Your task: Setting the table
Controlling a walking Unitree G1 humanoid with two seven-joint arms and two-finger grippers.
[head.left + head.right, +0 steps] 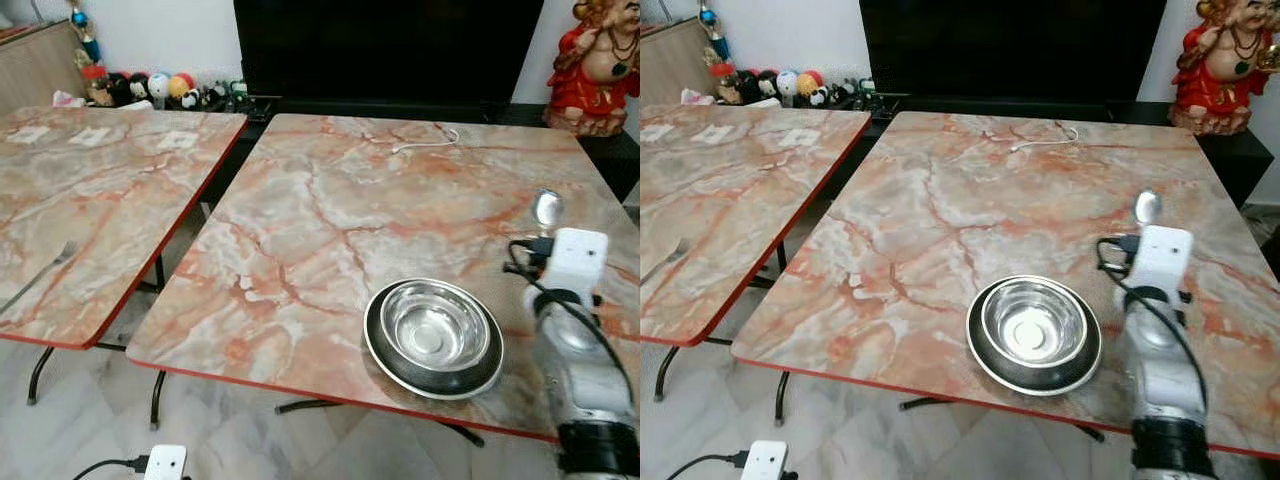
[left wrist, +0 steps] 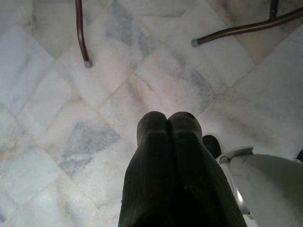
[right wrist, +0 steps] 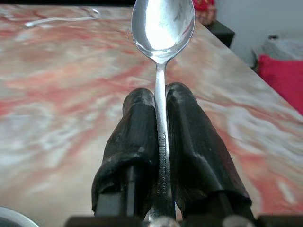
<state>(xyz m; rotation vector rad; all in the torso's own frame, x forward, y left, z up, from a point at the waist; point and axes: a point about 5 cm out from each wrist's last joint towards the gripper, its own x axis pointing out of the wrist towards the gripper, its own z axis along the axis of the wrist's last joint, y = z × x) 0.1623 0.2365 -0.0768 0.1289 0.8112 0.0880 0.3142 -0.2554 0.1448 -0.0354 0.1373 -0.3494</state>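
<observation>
Marble-patterned top: the near table [image 1: 330, 220] is orange-veined laminate with a red rim, its front edge running just below the dishes.
Dishes: a steel bowl [image 1: 433, 329] sits inside a dark-rimmed steel plate [image 1: 385, 363] near the front right part of that table, close to the front edge.
Right gripper: right gripper [image 3: 160, 97] is clenched on a spoon [image 3: 163, 26], handle pinched between the two black fingers, the spoon's bowl sticking out past the tips and over the table.
Spoon position: from the head views the spoon hangs above the table's right side, beyond the silver right arm [image 1: 580, 350] and to the right of the plate, apart from it.
Left gripper: left gripper [image 2: 168, 118] hangs low over the pale tiled floor [image 2: 57, 109], fingers pressed together with nothing between them.
Table clutter: a white cable [image 1: 425, 140] lies near the far edge, well apart from the dishes.
Open room: bare tabletop stretches left of and behind the plate.
Second table: a matching table [image 1: 100, 190] stands to the left, a narrow gap between the two; a fork [image 1: 40, 275] lies near its front edge.
Backdrop: a dark TV unit [image 1: 385, 50] stands behind the near table, a red figurine [image 1: 598, 65] at far right, small toys [image 1: 150, 88] at far left.
Left wrist camera: the left arm's white camera [image 1: 164, 462] with a black cord shows below the front edge, above the floor.
</observation>
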